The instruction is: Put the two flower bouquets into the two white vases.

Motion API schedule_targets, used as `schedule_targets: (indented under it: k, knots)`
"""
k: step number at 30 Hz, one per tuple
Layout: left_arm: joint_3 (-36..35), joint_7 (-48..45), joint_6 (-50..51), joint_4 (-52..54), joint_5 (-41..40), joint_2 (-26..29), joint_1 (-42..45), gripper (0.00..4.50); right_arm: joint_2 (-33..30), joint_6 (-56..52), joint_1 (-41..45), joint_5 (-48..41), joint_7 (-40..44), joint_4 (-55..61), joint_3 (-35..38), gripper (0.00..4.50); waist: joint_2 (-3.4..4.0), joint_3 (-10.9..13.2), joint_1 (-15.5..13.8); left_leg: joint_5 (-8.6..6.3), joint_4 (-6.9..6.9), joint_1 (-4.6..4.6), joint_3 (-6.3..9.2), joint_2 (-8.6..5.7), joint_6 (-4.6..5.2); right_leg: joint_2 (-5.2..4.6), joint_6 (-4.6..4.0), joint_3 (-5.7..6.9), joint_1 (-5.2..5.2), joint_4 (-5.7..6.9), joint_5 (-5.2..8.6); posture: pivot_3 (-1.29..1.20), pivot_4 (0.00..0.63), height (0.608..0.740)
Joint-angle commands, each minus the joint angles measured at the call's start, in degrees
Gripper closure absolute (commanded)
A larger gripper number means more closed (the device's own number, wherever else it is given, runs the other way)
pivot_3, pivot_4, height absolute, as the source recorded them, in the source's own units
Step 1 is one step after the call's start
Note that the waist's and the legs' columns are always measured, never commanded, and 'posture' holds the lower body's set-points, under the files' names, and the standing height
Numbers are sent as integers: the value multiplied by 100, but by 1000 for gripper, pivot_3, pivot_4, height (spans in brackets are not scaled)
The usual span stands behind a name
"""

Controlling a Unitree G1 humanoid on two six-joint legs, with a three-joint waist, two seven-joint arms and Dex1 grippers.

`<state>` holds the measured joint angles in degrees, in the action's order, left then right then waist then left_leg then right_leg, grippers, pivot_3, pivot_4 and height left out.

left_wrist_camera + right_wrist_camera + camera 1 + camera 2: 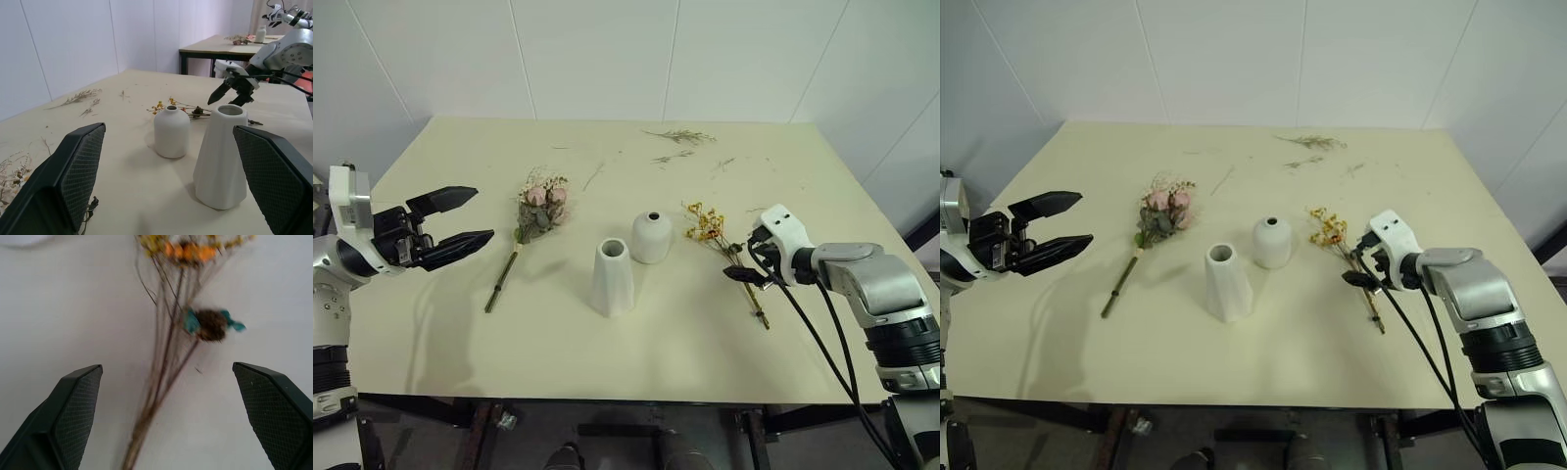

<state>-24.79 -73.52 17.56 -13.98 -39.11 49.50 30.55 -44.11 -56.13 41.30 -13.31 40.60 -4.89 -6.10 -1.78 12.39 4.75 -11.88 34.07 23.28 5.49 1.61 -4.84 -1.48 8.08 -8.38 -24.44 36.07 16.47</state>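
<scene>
The pink rose bouquet [540, 209] lies on the cream table [460, 333], left of centre, its stem toward the front edge. The taller cone vase [612, 277] and the shorter rounded vase [651, 237] stand upright mid-table. The thin yellow bouquet [709, 226] lies to their right. My right gripper [747, 257] is open, tilted down just above that bouquet's stems [161, 382], which run between its fingers. My left gripper [481, 215] is open and empty, hovering left of the roses and pointing toward both vases [220, 156].
Loose dried sprigs [680, 137] lie scattered near the table's far edge. White walls stand behind and to the sides. Another table [230, 44] with objects on it stands farther off in the left wrist view.
</scene>
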Motion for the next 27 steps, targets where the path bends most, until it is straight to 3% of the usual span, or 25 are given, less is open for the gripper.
schedule_targets:
  k: [1, 16, 27]
  knots:
    - [-220, -47, -63, 148, -161, 73, 14, 38, -47, -67, 52, 38, -45, 187, 108, 0, 0, 0, 9, 0, 0, 0, 0, 0, 1, 0, 0, 0, 0, 0, 0, 0, 150, 740]
    - [-184, -205, -33, 137, -269, 38, 14, 38, 226, -693, 316, 236, -253, -135, -182, 0, 0, 0, 19, -1, 0, -1, 0, 0, 1, 1, 0, 0, 0, 0, 0, 0, 150, 740]
    - [-209, -214, -66, 55, -268, 42, 94, 0, 358, -481, 502, 416, -409, -486, -142, 3741, 0, 0, 18, -1, 0, 0, 0, 0, 1, 1, 0, 0, 0, -1, 0, 0, 150, 740]
